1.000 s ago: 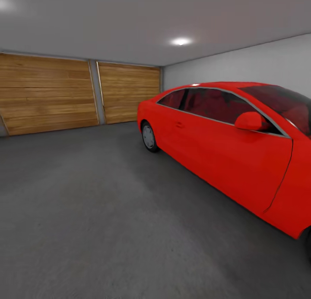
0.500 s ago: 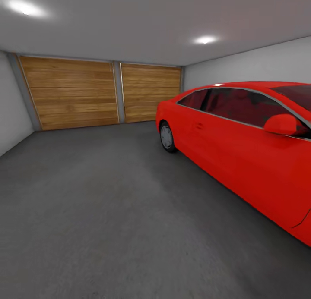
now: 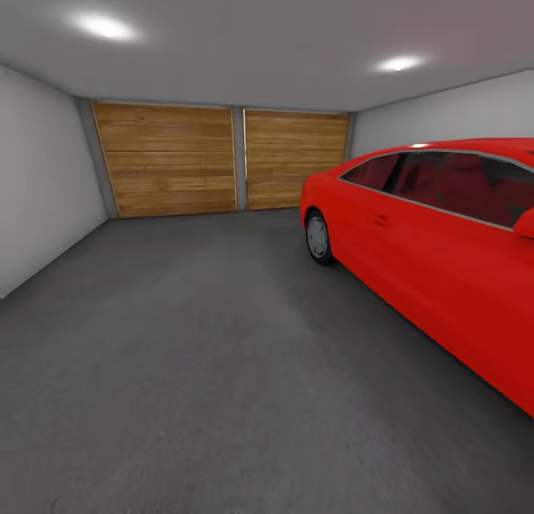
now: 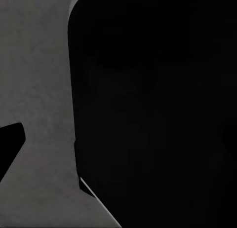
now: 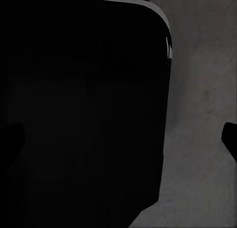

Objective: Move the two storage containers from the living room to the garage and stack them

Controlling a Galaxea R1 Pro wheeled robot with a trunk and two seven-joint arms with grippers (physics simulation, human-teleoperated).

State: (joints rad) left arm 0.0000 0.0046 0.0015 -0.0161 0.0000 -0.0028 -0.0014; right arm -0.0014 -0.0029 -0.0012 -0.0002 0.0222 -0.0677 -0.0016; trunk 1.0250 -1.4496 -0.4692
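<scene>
My hands give me little to go on: each wrist view is mostly a large black mass against grey concrete, with a small dark tip at the frame edge, and I cannot tell whether either gripper is apart or together. From my head I look into the garage — dark grey floor (image 3: pixel 193 366) spreading ahead, bare in the stretch I see. Two wooden panel doors (image 3: pixel 222 158) stand side by side in the far wall, between grey side walls. A red car (image 3: pixel 437 254) sits on my right, its wheel (image 3: pixel 319 236) on the concrete, with two ceiling lights (image 3: pixel 104 26) glowing overhead.
</scene>
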